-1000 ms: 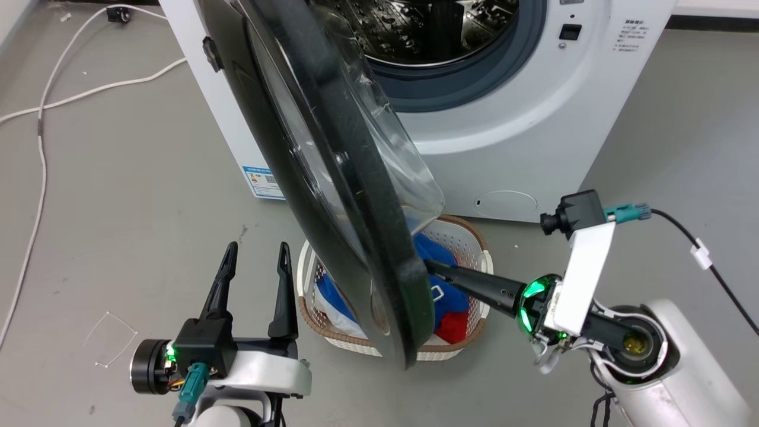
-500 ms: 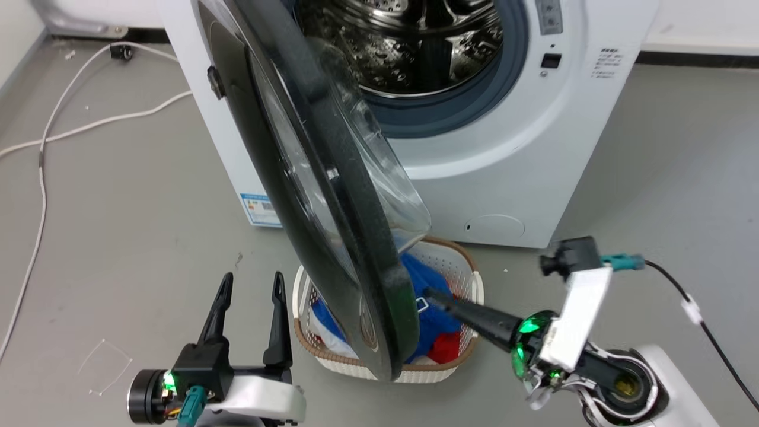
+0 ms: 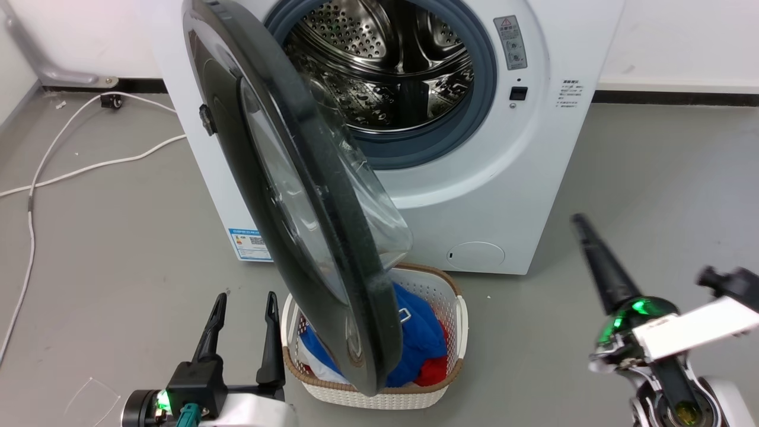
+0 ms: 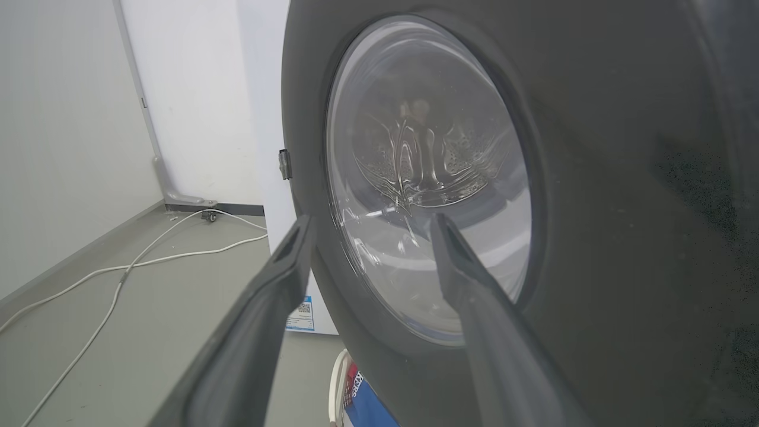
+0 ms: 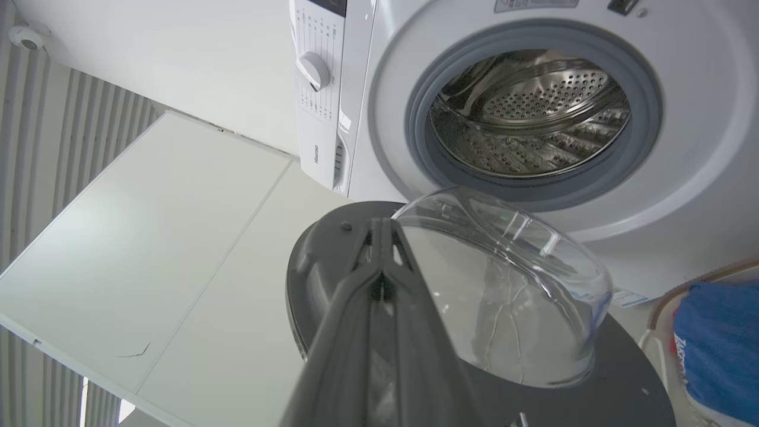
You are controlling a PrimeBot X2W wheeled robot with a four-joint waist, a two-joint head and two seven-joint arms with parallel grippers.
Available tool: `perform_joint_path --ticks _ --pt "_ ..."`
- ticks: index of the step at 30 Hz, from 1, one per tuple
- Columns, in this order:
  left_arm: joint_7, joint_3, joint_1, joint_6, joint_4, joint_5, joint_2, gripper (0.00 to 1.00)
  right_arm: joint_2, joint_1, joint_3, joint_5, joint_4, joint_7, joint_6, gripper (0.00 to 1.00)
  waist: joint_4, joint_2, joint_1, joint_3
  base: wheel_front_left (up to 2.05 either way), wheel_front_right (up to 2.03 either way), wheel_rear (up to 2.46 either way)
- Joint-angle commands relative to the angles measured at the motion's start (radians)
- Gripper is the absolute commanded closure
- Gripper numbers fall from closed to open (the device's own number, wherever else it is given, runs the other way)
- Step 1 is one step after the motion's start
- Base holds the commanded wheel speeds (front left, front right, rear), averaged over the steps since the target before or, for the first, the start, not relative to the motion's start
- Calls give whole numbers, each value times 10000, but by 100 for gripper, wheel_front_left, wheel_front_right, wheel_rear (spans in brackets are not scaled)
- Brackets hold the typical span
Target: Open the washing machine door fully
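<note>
The washing machine (image 3: 510, 196) is a white front-loader with its steel drum (image 3: 385, 77) exposed. The washing machine door (image 3: 308, 196), a black disc with a bulging glass bowl, stands swung out on its left hinge, its edge toward me. At the lower left my left gripper (image 3: 244, 302) is open and empty, on the door's outer side. The left wrist view shows the left gripper (image 4: 372, 218) pointing at the door (image 4: 622, 207) window. My right gripper (image 3: 578, 220) is shut on nothing, well right of the door. From the right wrist, the right gripper (image 5: 379, 224) points at the door's (image 5: 323, 261) inner face.
A white woven-rim laundry basket (image 3: 459, 308) with blue and red clothes sits on the floor under the door's lower edge. White cables (image 3: 35, 178) trail across the grey floor at the left. A small round flap (image 3: 476, 254) is low on the machine's front.
My right gripper has left the door's lower inner rim and swung away right, fingers now pointing up. The head camera has tilted up, showing more of the drum. The left gripper kept its pose.
</note>
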State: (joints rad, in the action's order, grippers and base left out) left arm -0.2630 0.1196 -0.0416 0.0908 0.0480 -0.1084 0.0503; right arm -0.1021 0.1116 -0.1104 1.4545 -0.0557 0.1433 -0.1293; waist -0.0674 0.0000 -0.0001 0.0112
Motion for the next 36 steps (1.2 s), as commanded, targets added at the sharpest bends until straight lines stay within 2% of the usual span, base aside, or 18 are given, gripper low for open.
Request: perform_joint_path --ticks 1,5,8,10,14,17,21,26,35,36 --pt "-27 -31 -142 -6 -45 44 -2 0 43 -230 84 -260 -64 -339 -25 100 38 0 1 30 0 0 0" --pt "-27 -97 -251 23 -92 53 -3 0 -571 -505 -158 -2469 -330 -2333 -25 100 148 0 1 83 0 0 0" --pt "-27 -143 -336 29 -87 57 -2 0 -1157 -715 -564 -4670 -113 -3773 -25 100 213 0 1 104 0 0 0" --pt "-27 -149 -348 43 -99 49 -2 0 -1085 -833 -488 -5878 54 -4040 -25 100 240 0 1 122 0 0 0" --pt "-27 -160 -333 58 -141 12 0 0 -345 -1086 611 -8580 -347 -4074 -24 100 284 0 1 101 0 0 0" --pt "-27 -167 -309 58 -144 -4 0 0 -83 -1367 874 -10645 -658 -4079 -13 100 299 0 1 90 0 0 0" --pt "-27 -174 -300 59 -143 -32 -2 0 152 -1720 964 -12716 -550 -4082 -13 100 339 0 1 72 0 0 0" --pt "-27 -143 -261 73 -121 -57 -2 0 426 -2188 1276 -13648 -75 -4082 -13 100 320 0 1 74 0 0 0" --pt "-27 -152 -363 125 -144 -14 -2 0 528 -2814 1749 -13215 104 -4083 -13 100 275 0 1 118 0 0 0" --pt "-27 -165 -380 124 -144 -8 -2 0 529 -2846 1799 -13095 107 -4083 -13 91 280 0 1 124 0 0 0"
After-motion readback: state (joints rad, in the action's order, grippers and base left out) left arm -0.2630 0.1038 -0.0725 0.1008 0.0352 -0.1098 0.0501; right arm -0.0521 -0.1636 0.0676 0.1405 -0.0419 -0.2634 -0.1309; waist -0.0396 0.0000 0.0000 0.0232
